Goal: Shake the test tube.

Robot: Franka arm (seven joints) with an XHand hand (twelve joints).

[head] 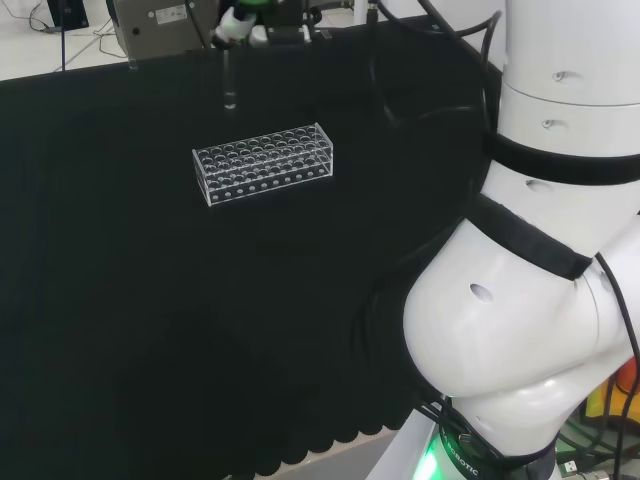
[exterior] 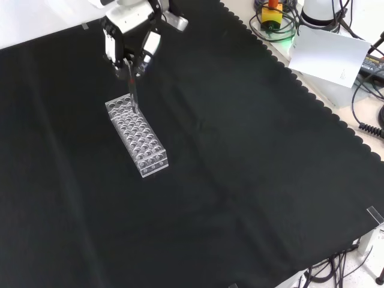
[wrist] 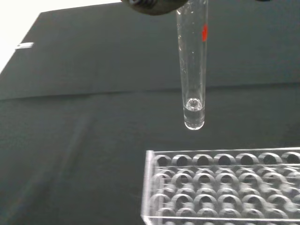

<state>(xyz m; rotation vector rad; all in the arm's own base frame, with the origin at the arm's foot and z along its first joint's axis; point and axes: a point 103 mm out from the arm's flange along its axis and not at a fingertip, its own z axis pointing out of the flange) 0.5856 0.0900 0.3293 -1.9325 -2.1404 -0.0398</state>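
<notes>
While fingers [exterior: 151, 47] pinch it, test tube [wrist: 192, 70] above rack [wrist: 225, 187]

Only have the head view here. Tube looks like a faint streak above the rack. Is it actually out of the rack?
Observer: Yes. In the wrist view the test tube hangs with its rounded bottom above the clear rack, with black cloth visible between them.
Operator: Hand got it properly? Here I just see a white blob at the top.
Observer: In the front view the hand has its fingers closed on the tube's upper end, and the tube hangs down from it roughly upright.
Operator: Anything inside the tube?
Observer: The wrist view shows a small amount of clear liquid at the very bottom, and a red mark high on the glass.
</notes>
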